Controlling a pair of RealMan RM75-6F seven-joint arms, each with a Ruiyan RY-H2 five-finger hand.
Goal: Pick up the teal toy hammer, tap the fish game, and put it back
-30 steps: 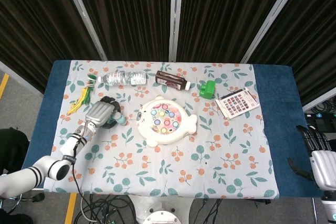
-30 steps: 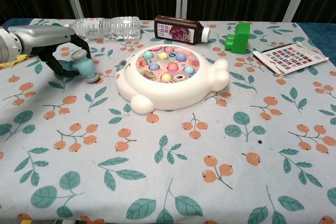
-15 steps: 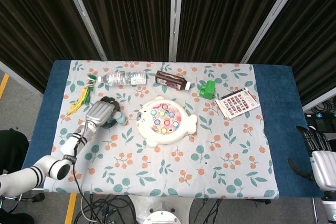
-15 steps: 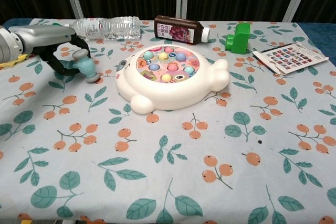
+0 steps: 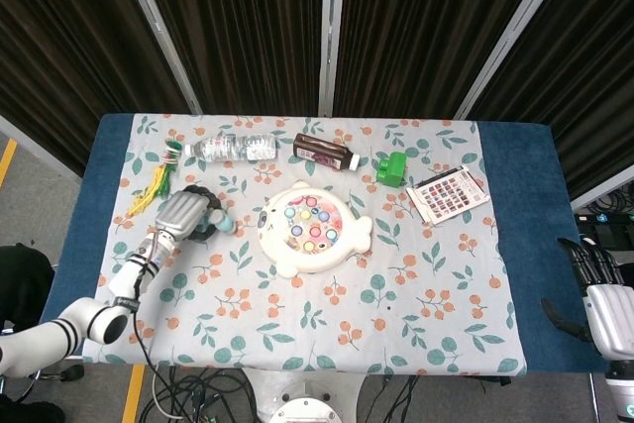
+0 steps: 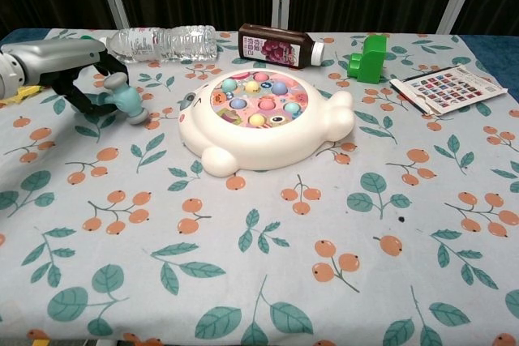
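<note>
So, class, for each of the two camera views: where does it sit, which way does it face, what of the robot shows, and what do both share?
Head view: high above the near table edge, looking steeply down; shows the left hand with its arm, and the right hand off the table's right side.
Chest view: low at the near edge, facing across the table toward the curtain; shows only the left hand.
Shared: the left hand holding the teal toy hammer, the fish game, the water bottle and the green block.

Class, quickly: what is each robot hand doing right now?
Left robot hand: holding the teal toy hammer.
Right robot hand: off the table's edge, holding nothing.
</note>
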